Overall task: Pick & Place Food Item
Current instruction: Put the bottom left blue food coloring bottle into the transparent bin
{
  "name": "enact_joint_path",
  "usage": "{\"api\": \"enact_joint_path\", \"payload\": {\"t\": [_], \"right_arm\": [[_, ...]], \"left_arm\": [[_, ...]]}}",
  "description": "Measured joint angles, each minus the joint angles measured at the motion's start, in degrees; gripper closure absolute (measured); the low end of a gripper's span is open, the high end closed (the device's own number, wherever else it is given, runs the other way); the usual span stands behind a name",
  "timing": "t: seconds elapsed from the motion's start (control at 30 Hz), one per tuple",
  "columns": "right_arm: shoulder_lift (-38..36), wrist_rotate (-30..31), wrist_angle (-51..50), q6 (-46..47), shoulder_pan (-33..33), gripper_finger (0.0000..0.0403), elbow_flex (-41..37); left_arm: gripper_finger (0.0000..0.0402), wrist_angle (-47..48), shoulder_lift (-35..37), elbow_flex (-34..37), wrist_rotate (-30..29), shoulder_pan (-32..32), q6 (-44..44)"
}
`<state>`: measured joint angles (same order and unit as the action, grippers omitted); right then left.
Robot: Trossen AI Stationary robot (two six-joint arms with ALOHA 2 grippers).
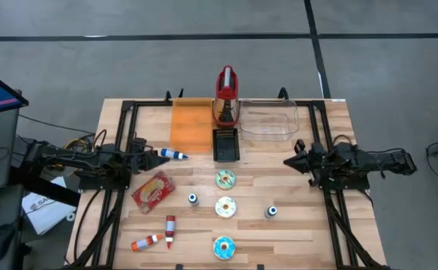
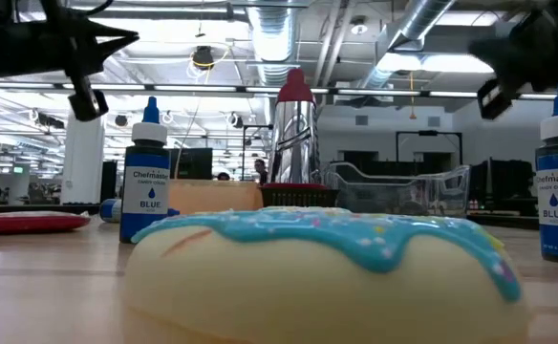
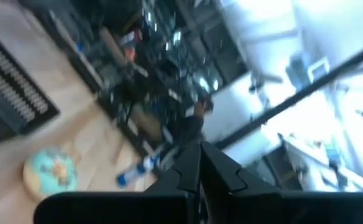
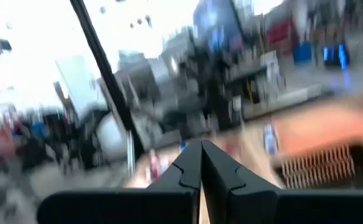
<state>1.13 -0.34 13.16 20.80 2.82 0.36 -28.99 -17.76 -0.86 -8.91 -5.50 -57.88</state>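
- Landmark: black tray [image 1: 226, 145], back-centre of the table [image 1: 301, 225], in front of the tall red dispenser [image 1: 227, 96].
- Red snack packet [image 1: 153, 189] lies flat on the table, left of and nearer than the black tray, angled rather than square to the table edge. Nothing touches it. In the low view it shows only as a thin red sliver [image 2: 31, 222] at the left.
- Left gripper [image 1: 145, 148] sits left of the black tray, fingers pressed together, empty, pointing toward the tray. It is near the packet but off to its far side, not above it.
- Right gripper [image 1: 289, 161] is right of the black tray, fingers also closed on nothing; moving.
- Judgement: pick not yet started.
- Risks, as judged:
  - Closed fingers coming down on a flat packet would only shove it; they need to open first.
  - A thin, flat packet gives little edge to grip; fingers may scrape wood or skid off the wrapper.
  - A blue-capped tube [image 1: 172, 154] lies just beside the left gripper, between it and the tray; a sweep could knock it.
  - A small bottle [image 1: 193, 199] and green-iced disc [image 1: 226, 178] stand near the packet on the tray side; a dragged packet could bump them.
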Motion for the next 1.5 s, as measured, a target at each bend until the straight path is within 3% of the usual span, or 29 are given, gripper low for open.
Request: {"api": "enact_joint_path", "payload": {"t": [0.23,0.4,0.57,1.03,1.27,1.5], "right_arm": [[0.0,1.4,14.4,-0.2,-0.3,0.0403,0.0],[0.0,12.7,16.5,9.4,-0.3,0.0403,0.3],[0.0,19.7,16.2,12.2,-0.3,0.0403,0.9],[0.0,19.8,27.6,13.1,1.7,0.0403,1.1],[1.2,15.9,27.8,20.7,2.1,0.0403,1.1],[5.0,17.9,29.4,21.5,5.2,0.0403,1.2]], "left_arm": [[0.0399,-1.1,-1.0,0.0,-6.7,0.0,0.1],[0.0399,-1.0,-3.4,0.0,-7.9,0.0,-1.1],[0.0399,-1.1,-5.9,0.0,-7.9,0.0,-2.2],[0.0399,-1.1,-7.9,0.0,-6.6,0.0,-2.1],[0.039,0.6,-12.0,-0.3,8.1,-3.2,-6.9],[0.0364,-0.4,-20.7,-8.4,10.8,-16.0,-7.9]]}}
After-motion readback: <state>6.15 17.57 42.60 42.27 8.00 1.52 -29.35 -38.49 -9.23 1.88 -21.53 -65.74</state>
